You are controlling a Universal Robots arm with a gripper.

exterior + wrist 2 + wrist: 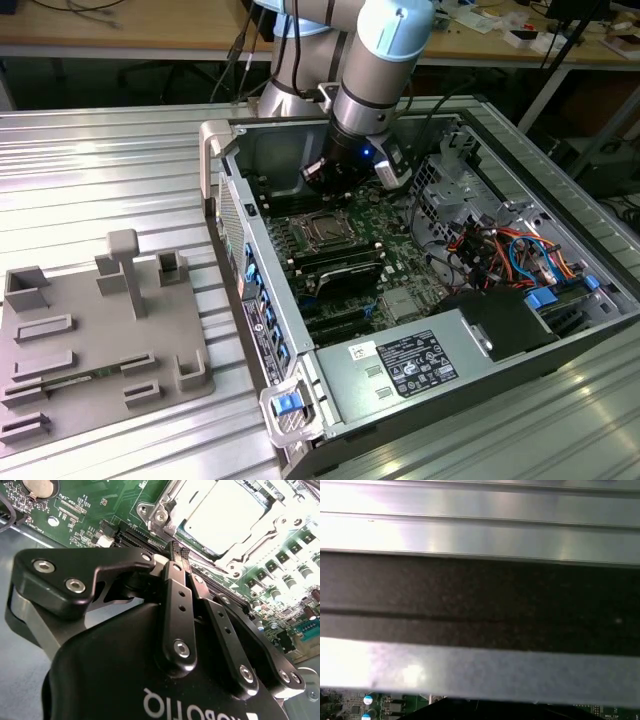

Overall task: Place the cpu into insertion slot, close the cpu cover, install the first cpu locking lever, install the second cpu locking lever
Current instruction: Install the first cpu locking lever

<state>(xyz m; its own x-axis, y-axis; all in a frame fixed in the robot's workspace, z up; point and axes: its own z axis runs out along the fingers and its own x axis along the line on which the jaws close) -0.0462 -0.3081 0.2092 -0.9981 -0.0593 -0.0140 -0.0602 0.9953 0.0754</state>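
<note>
Inside the open computer case [255, 300], the green circuit board [85, 510] carries the insertion slot [320, 229] near its middle. In the exterior view, long black memory slots [340, 272] run at six o'clock from the slot. The grey power supply [425, 362] sits further out at five o'clock, and a tangle of coloured cables [500, 250] lies at three o'clock. A grey fixture plate [90, 330] rests on the ribbed metal table [100, 170], at eight o'clock from the case and close beside it.

The arm [385, 40] comes down steeply from twelve o'clock over the case's far wall, its wrist just above the board at one o'clock from the slot.

In the second wrist view the gripper [179, 550] has its two black fingers [176, 597] pressed together at the tips, with nothing visible between them. The tips are just beside the socket's edge. The cpu [220, 512] sits in the slot, silvery top up, with the cpu cover [248, 550] lying flat around it.
</note>
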